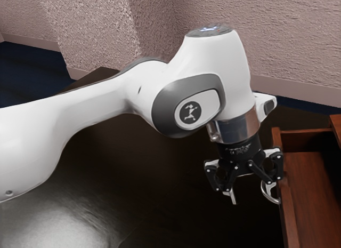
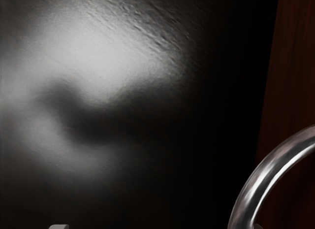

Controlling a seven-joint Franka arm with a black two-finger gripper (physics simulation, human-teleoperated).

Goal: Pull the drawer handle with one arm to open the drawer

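Observation:
A brown wooden drawer (image 1: 287, 216) stands at the exterior view's right, its hollow inside showing from above behind the front panel. A curved silver handle (image 1: 268, 191) juts from that panel toward the arm. My black gripper (image 1: 251, 197) hangs pointing down just in front of the panel, open. The finger nearer the drawer is right at the handle; the other finger stands free over the dark table. In the wrist view the handle (image 2: 273, 182) is a shiny arc beside the drawer front (image 2: 295, 81), off to one side of the hand.
The dark glossy tabletop (image 1: 133, 173) stretches to the exterior view's left of the drawer, with a bright reflection near its front. Textured pink walls (image 1: 298, 34) rise behind. My white arm crosses the table from the exterior view's left.

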